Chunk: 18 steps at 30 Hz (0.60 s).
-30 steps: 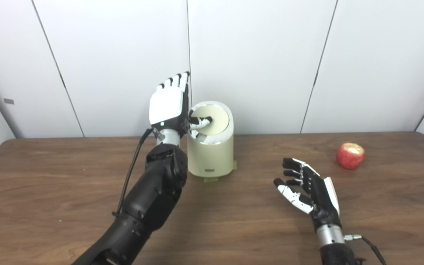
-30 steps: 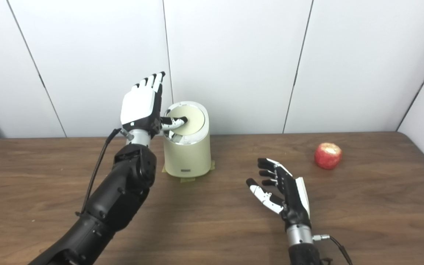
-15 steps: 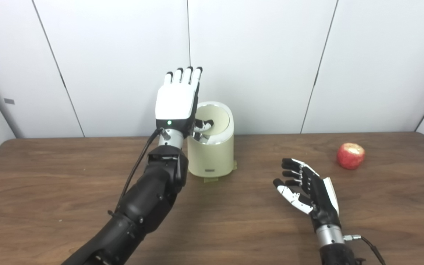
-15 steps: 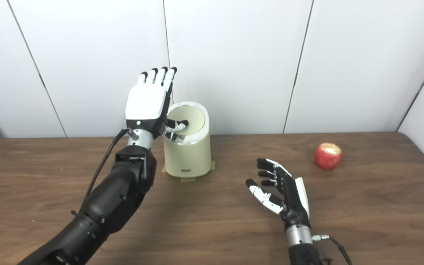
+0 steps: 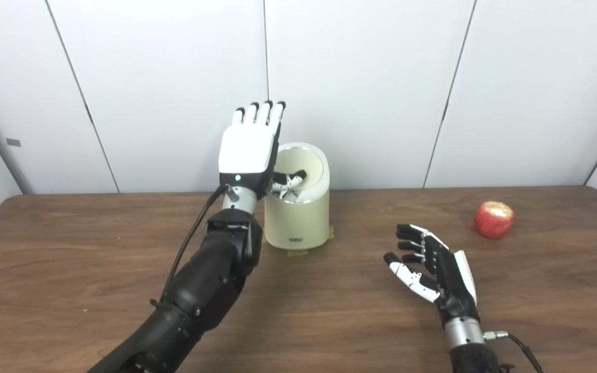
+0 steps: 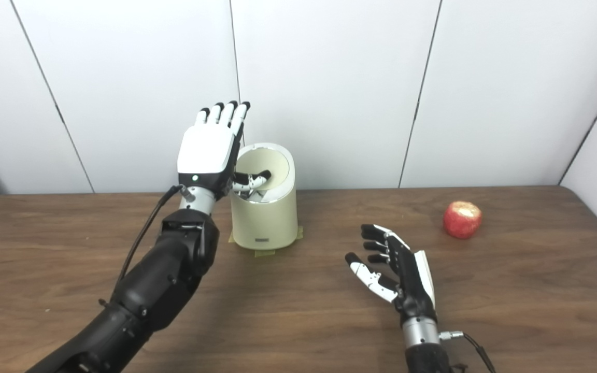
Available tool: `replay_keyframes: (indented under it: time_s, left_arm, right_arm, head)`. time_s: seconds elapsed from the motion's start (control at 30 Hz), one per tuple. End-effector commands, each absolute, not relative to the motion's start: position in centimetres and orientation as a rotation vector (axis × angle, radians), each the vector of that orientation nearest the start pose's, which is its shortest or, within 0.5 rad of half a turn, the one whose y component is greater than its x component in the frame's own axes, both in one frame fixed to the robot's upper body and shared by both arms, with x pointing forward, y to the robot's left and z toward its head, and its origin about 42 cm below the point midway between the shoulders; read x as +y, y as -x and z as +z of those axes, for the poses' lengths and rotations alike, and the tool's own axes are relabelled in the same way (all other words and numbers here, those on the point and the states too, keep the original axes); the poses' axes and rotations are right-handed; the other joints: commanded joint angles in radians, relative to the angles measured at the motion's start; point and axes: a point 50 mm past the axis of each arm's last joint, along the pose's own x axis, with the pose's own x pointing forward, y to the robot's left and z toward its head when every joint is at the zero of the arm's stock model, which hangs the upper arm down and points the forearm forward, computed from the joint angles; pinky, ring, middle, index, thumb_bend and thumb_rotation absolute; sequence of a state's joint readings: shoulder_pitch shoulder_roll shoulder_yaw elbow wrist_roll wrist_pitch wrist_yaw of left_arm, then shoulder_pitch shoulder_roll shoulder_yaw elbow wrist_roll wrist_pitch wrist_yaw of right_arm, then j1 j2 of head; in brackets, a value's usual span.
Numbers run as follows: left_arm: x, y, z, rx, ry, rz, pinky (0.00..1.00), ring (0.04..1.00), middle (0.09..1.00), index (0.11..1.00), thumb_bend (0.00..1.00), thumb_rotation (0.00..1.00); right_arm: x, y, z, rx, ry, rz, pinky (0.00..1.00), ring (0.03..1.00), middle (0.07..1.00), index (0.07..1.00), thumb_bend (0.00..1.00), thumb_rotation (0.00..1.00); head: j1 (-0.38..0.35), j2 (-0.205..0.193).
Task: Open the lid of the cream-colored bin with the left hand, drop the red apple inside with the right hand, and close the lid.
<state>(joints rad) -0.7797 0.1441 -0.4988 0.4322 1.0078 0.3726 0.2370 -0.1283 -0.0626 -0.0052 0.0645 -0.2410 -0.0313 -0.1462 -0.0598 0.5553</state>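
Left hand (image 5: pixel 248 153) spread flat, thumb pressing bin (image 6: pixel 265 217) lid (image 6: pixel 267 171); right hand (image 6: pixel 399 274) open, empty.

My left hand (image 5: pixel 246 155) wears a glossy white plastic shell beside the bin (image 5: pixel 298 217), whose cream body looks smooth and matt. Under the bin, the table (image 5: pixel 70 269) is dark, grained wood.

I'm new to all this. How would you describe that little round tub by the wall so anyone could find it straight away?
Start at the long wooden table and look along its far edge, by the white wall panels. There stands the cream-colored bin, a short upright cylinder, with the left hand raised beside it and its thumb pressing the lid. The only other loose thing is the red apple, far right.
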Motion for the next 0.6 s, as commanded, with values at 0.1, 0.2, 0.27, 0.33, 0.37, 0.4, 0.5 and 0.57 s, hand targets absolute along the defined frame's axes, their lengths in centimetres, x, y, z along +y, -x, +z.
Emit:
replay_keyframes:
  time_s: [0.1,0.2,0.27,0.33,0.37,0.4,0.5,0.57]
  left_arm:
    - [10.6,-48.4,26.8,-0.463,-1.401,0.15,1.0,1.0,1.0,1.0,1.0,0.3]
    - [10.7,-48.6,26.5,-0.447,-1.435,0.158,1.0,1.0,1.0,1.0,1.0,0.3]
    - [10.9,-48.8,26.3,-0.431,-1.461,0.166,1.0,1.0,1.0,1.0,1.0,0.28]
    - [11.1,-49.0,25.9,-0.416,-1.496,0.178,1.0,1.0,1.0,1.0,1.0,0.28]
    - [11.2,-49.0,25.8,-0.412,-1.508,0.182,1.0,1.0,1.0,1.0,1.0,0.27]
    - [11.3,-49.1,25.6,-0.41,-1.517,0.187,1.0,1.0,1.0,1.0,1.0,0.26]
    - [11.6,-49.3,25.4,-0.408,-1.541,0.192,1.0,1.0,1.0,1.0,1.0,0.22]
    - [11.7,-49.4,25.3,-0.406,-1.57,0.194,1.0,1.0,1.0,1.0,1.0,0.21]
  right_arm:
    - [-22.5,-33.1,13.6,-0.192,0.291,-0.127,0.63,0.722,0.747,0.736,0.27,0.3]
    - [-22.5,-33.1,13.6,-0.19,0.292,-0.126,0.63,0.721,0.747,0.736,0.26,0.32]
    - [-22.4,-33.0,13.7,-0.184,0.297,-0.132,0.63,0.723,0.748,0.734,0.27,0.33]
    - [-22.4,-33.0,13.7,-0.179,0.299,-0.134,0.63,0.722,0.747,0.732,0.27,0.34]
    - [-22.4,-33.0,13.7,-0.177,0.299,-0.134,0.62,0.72,0.747,0.732,0.27,0.34]
    - [-22.4,-33.0,13.7,-0.177,0.295,-0.132,0.62,0.721,0.747,0.733,0.27,0.34]
    - [-22.4,-33.0,13.7,-0.178,0.294,-0.131,0.63,0.722,0.747,0.735,0.27,0.34]
    - [-22.4,-33.0,13.7,-0.183,0.303,-0.132,0.63,0.719,0.743,0.734,0.26,0.33]
  head:
    - [-0.002,0.001]
    - [-0.004,0.001]
    - [-0.004,0.002]
    - [-0.003,0.004]
    - [-0.004,0.004]
    - [-0.004,0.004]
    - [-0.005,0.004]
    - [-0.005,0.004]
